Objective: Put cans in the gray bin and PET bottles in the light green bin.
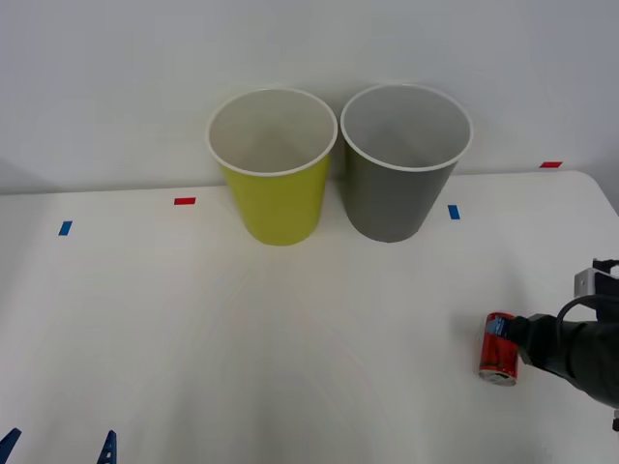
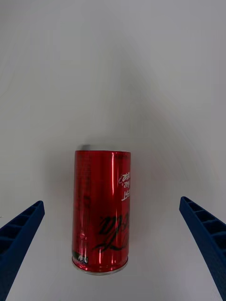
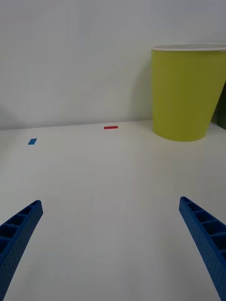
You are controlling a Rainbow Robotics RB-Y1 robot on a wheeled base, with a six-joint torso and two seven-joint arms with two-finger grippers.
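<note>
- The tall tapered yellow-green plastic bin (image 1: 273, 169) with a white rim stands at about 12 o'clock on the table, just beside the tall tapered dark gray plastic bin (image 1: 404, 164) at about 1 o'clock; the parts of their pale insides that show hold nothing.
- The small red metallic drink can (image 1: 498, 347) lies on its side on the table at about 4 o'clock, well apart from both bins.
- The right gripper (image 2: 113, 244) sits at the can from the 3 o'clock side, its blue ribbed fingers (image 2: 207, 240) spread wide to either side of the can without touching it.
- The left gripper (image 3: 110, 244) hovers at 7 o'clock, fingers wide apart over bare table.
- The white table (image 1: 242, 348) carries small blue tape marks (image 1: 65, 228) and red tape marks (image 1: 184, 201) near its far edge; a plain white wall (image 1: 116, 77) rises behind.
</note>
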